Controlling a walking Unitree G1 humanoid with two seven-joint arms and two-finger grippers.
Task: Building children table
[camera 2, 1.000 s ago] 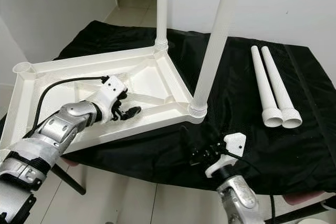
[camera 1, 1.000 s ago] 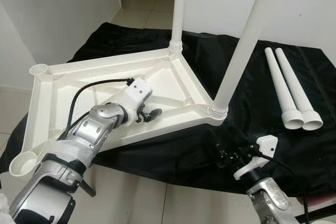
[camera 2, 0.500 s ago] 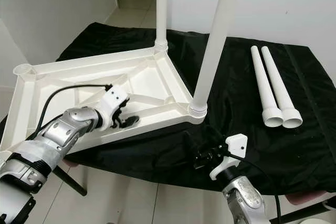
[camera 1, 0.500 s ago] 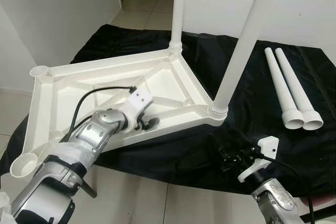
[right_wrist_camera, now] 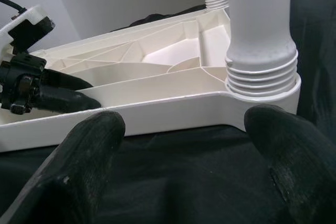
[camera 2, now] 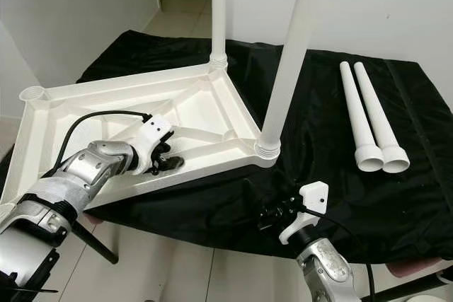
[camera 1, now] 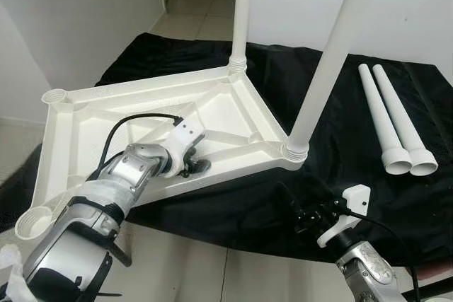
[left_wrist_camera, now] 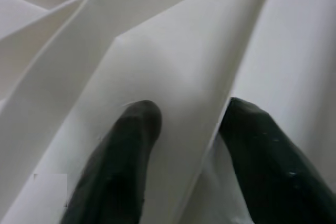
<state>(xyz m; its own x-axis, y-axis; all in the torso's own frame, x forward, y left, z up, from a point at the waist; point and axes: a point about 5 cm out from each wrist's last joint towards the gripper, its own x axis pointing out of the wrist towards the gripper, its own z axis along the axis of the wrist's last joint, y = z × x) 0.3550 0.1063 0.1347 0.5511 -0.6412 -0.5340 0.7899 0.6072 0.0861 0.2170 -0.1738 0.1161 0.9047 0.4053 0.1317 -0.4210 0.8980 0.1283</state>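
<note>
The upturned tabletop (camera 1: 141, 114) lies on the black-draped surface (camera 1: 340, 114). The left gripper (camera 1: 195, 167) is inside its near rim, fingers apart; the right gripper (right_wrist_camera: 184, 145) hangs open. A careless tug could topple the tall legs (camera 1: 325, 68).

An upturned tabletop (camera 1: 233, 107) lies on a cloth-covered table (camera 1: 333, 196), toward its left. Two legs stand upright in its far corner (camera 1: 241, 5) and right corner (camera 1: 329, 61). Two loose legs (camera 1: 393, 122) lie side by side to the right. The left claw (camera 1: 192, 167) rests inside the tabletop's near edge; the right claw (camera 1: 301, 213) sits before the right corner.
</note>
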